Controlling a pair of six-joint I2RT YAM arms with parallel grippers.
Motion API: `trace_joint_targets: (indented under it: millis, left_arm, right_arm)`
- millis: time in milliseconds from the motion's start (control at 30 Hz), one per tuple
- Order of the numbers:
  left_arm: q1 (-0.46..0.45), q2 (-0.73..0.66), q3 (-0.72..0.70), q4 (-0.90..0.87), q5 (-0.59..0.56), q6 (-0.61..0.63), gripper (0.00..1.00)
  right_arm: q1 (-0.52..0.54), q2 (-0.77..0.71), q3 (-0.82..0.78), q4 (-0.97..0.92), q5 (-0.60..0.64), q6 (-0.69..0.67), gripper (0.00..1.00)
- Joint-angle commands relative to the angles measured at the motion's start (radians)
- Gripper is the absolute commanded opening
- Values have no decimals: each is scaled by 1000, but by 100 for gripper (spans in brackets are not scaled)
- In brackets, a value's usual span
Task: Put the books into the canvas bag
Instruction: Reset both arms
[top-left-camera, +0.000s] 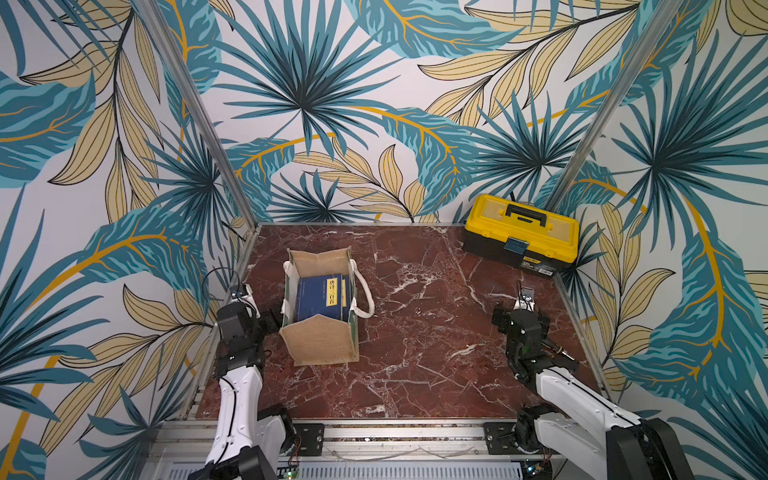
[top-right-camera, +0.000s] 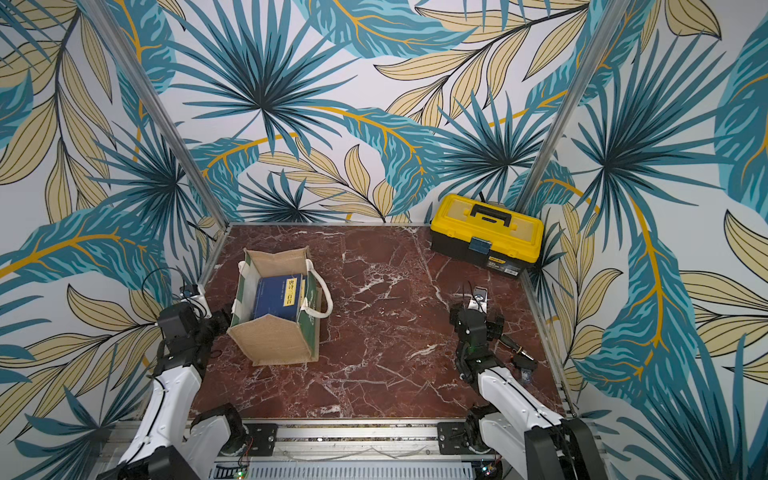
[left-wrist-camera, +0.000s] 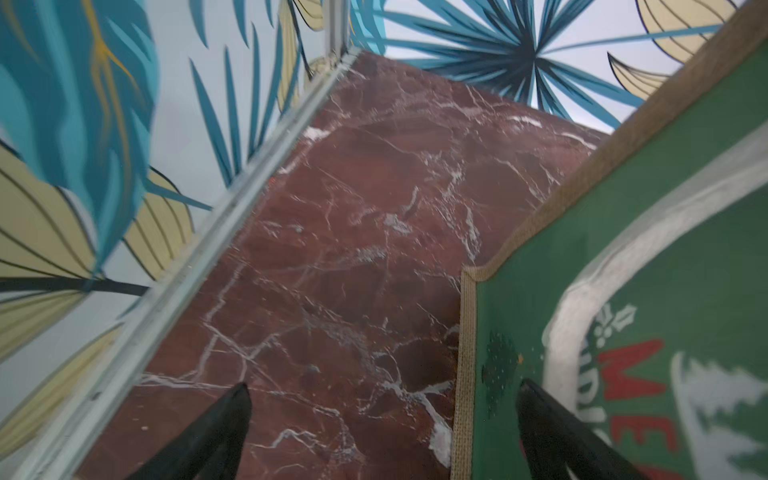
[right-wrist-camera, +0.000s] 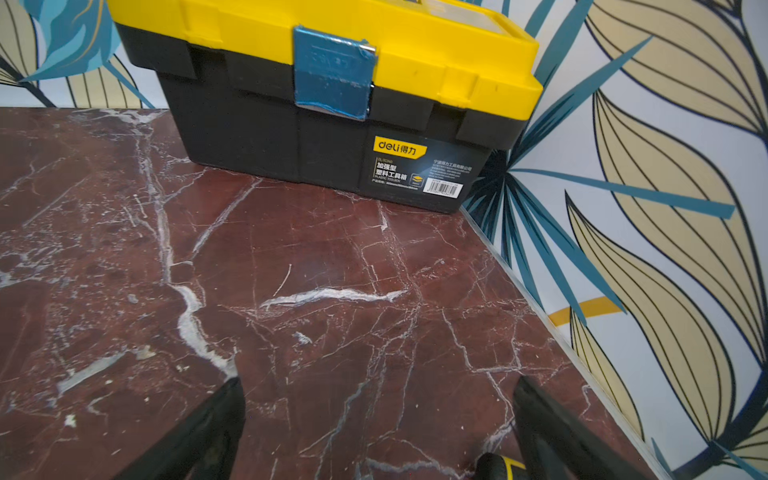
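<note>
A black plastic toolbox with a yellow lid (right-wrist-camera: 257, 124) and a blue front latch (right-wrist-camera: 332, 79) stood closed on the red-brown, white-veined marble tabletop (right-wrist-camera: 332, 270), close against the leaf-patterned wall (right-wrist-camera: 665, 166). The right gripper (right-wrist-camera: 378, 382) hung with its black fingers spread wide, only marble between them.

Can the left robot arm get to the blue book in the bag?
Probably yes. The left gripper is open beside the canvas bag, whose top is open with nothing over the blue book. It must first rise over the side wall.

Leafy teal-and-tan wallpaper (top-left-camera: 316, 95) covers three walls; aluminium posts (top-left-camera: 199, 116) mark the back corners; the table (top-left-camera: 419, 328) is red-brown marble, white-veined.
</note>
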Motion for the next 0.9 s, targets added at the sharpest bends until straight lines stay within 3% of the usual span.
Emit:
trace_joint_targets:
  millis: [0,233,500,667,867]
  left_arm:
    - [-21,37,-14,212,63,-13,100]
    - [-181,194,-60,441,-33,-1,100]
    - [-253,282,-102,659,-56,31,100]
    - [-261,325,-122,777,-50,24,100]
    - [-273,427,-84,852,-32,34,99]
  right_arm:
    - [-45,52,-26,230,-104,24,99]
    - [-63,239,-8,480,-165,-8,99]
    - [-93,420,-25,702,-205,0,99]
    - [-96,490,-6,731,-218,-7,99]
    - [-97,480,61,585,-229,-2,99]
